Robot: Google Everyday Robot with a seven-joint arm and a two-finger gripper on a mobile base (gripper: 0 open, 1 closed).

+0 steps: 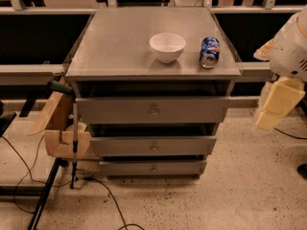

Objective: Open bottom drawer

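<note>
Well right of the narrow grey bottom drawer [125,168] with its small round knob [153,168] hangs the cream pincer [269,115]. It is open.

White arm [290,47], cream pincer [269,120] far right

Arm [291,44] sits way over at the right edge, tool [274,109] just hanging down below the white wrist.

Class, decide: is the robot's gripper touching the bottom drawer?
Apart. The camera view shows the gripper off to the right, with open floor visible between it and the bottom drawer.
</note>
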